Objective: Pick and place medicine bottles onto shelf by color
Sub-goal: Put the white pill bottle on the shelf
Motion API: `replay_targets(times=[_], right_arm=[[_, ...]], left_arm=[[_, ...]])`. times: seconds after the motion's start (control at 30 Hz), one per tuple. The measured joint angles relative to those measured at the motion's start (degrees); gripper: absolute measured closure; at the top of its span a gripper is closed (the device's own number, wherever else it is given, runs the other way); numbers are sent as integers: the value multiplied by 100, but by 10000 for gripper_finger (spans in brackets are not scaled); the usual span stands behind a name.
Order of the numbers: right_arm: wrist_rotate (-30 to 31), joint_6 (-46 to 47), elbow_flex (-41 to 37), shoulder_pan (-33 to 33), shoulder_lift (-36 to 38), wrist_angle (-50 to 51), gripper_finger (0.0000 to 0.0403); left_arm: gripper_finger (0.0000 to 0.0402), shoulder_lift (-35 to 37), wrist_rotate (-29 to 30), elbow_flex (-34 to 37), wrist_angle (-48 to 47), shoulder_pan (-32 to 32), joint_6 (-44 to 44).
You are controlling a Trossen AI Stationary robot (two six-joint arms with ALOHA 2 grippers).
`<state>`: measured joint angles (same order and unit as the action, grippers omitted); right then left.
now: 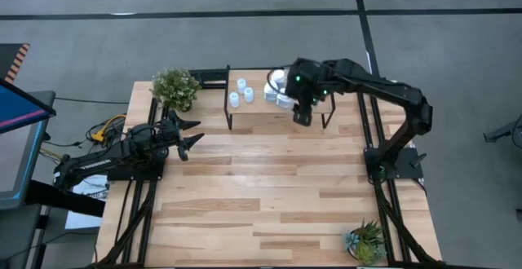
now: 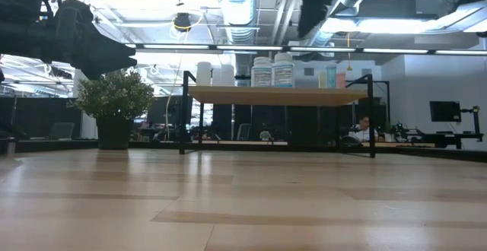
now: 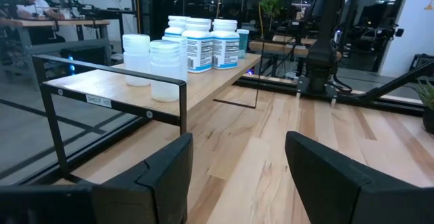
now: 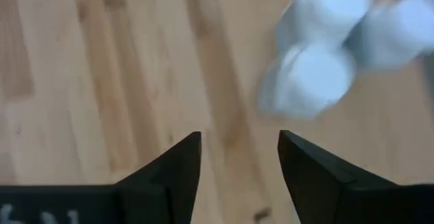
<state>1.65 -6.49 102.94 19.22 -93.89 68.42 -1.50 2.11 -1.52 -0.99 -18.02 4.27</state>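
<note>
The shelf (image 1: 277,106) stands at the table's far side on thin black legs. On its wood top stand small pale bottles (image 1: 242,90) toward the left and larger white labelled bottles (image 1: 280,90) toward the right; the low view also shows small coloured bottles (image 2: 331,77) at the right end. My right gripper (image 1: 303,112) hangs open above the shelf's near right part, tipped downward, with nothing between its fingers; white bottles (image 4: 319,75) show blurred beyond it. My left gripper (image 1: 192,134) rests open and level at the table's left, facing the shelf (image 3: 203,81).
A green potted plant (image 1: 175,88) stands at the far left corner beside the shelf, another (image 1: 367,240) at the near right corner. The wide wooden tabletop (image 1: 269,187) lies bare between the arms. A person sits at a desk in the room behind (image 2: 364,129).
</note>
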Motion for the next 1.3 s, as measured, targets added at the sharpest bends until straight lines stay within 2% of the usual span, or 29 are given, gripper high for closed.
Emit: replay_targets(times=[0.07,0.27,0.43,0.6,1.3], right_arm=[[-5,159,-138,-91,5,249,195],[-20,450,-801,-232,0,-136,235],[104,536,-1080,-79,-11,-774,263],[280,507,-1097,157,-13,-843,281],[450,149,-1097,639,-15,-1290,284]], left_arm=[[180,0,-2,0,0,0,2],[180,0,0,0,0,-1,1],[180,0,-2,0,0,-2,2],[180,0,-1,0,0,0,0],[180,0,0,0,0,0,0]])
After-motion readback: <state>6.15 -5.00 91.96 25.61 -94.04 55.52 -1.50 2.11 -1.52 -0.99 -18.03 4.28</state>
